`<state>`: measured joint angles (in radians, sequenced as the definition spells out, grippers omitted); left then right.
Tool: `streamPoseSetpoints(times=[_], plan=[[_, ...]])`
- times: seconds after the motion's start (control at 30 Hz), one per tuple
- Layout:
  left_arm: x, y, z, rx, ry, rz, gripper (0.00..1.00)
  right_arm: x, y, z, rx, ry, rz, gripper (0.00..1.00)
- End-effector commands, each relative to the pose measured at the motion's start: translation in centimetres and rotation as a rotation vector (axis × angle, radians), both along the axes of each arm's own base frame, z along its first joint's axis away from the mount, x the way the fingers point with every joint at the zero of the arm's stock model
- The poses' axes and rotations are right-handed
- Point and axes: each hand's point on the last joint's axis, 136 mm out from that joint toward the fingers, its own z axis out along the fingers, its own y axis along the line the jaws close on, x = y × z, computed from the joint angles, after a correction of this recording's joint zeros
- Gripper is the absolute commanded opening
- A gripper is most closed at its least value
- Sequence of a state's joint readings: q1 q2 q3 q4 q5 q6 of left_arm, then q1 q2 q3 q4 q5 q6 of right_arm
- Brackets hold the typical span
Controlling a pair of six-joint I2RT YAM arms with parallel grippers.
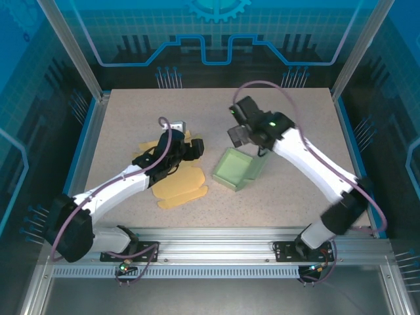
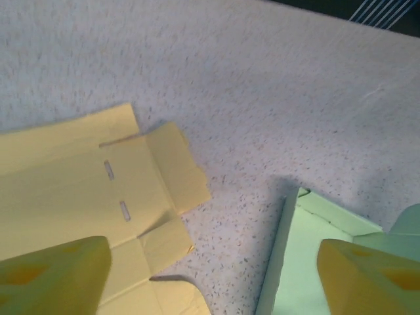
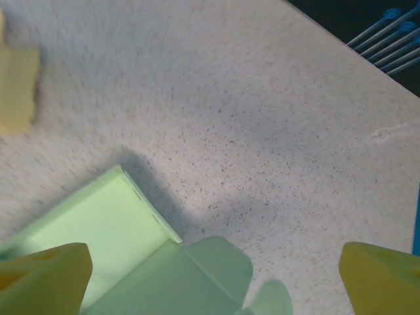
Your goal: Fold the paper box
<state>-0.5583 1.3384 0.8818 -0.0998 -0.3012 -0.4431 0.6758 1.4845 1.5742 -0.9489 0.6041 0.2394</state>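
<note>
The left gripper (image 1: 191, 149) hangs over the middle of the counter (image 1: 295, 118) with its fingers spread wide and nothing between them. In the left wrist view both yellow fingertips (image 2: 59, 275) sit at the lower corners of the frame with bare space between. Under and just left of this gripper lies the yellow box blank (image 1: 180, 187), a flat cut sheet resting on the counter, stretching from beneath the left arm toward the near edge. From the wrist, the yellow box blank (image 2: 72, 190) shows two short slots and a small square flap at its right edge, all lying flat. To the right of that edge, across a strip of speckled counter (image 2: 262, 98), the corner of the green paper box (image 2: 308, 243) comes into view.

The right gripper (image 1: 238, 135) hovers just beyond the far side of the green paper box (image 1: 236, 169), also spread wide and gripping nothing; its fingertips (image 3: 46, 275) frame the wrist view from both lower corners. The green paper box (image 3: 111, 220) stands near the middle of the counter, to the right of the yellow sheet and apart from it, with raised walls forming an open tray. Rounded flaps (image 3: 220, 262) lie loose at its right side.
</note>
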Motion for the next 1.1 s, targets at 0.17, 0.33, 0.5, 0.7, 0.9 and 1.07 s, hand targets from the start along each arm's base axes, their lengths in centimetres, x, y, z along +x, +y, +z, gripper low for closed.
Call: streamPoseSetpoints(times=[0.17, 0.33, 0.5, 0.7, 0.9, 1.07], plan=[[-0.2, -1.9, -7.0, 0.185, 0.179, -0.113, 0.41, -7.0, -9.1, -3.1, 0.209, -0.017, -0.393, 1.00], [-1.0, -3.3, -9.4, 0.273, 0.237, -0.157, 0.33, -8.8, -11.1, -8.6, 0.375, 0.120, -0.478, 1.00], [-2.1, -4.7, -10.8, 0.319, 0.266, -0.209, 0.30, -9.0, -11.5, -14.3, 0.463, 0.243, -0.530, 1.00], [-3.0, -5.6, -12.9, 0.320, 0.324, -0.228, 0.28, -7.1, -11.0, -16.8, 0.522, 0.274, -0.521, 1.00], [-4.2, -7.3, -13.7, 0.263, 0.350, -0.268, 0.27, -3.9, -10.6, -18.6, 0.540, 0.297, -0.487, 1.00], [-5.3, -9.9, -13.5, 0.188, 0.353, -0.331, 0.27, -0.7, -10.7, -19.9, 0.530, 0.321, -0.456, 1.00]])
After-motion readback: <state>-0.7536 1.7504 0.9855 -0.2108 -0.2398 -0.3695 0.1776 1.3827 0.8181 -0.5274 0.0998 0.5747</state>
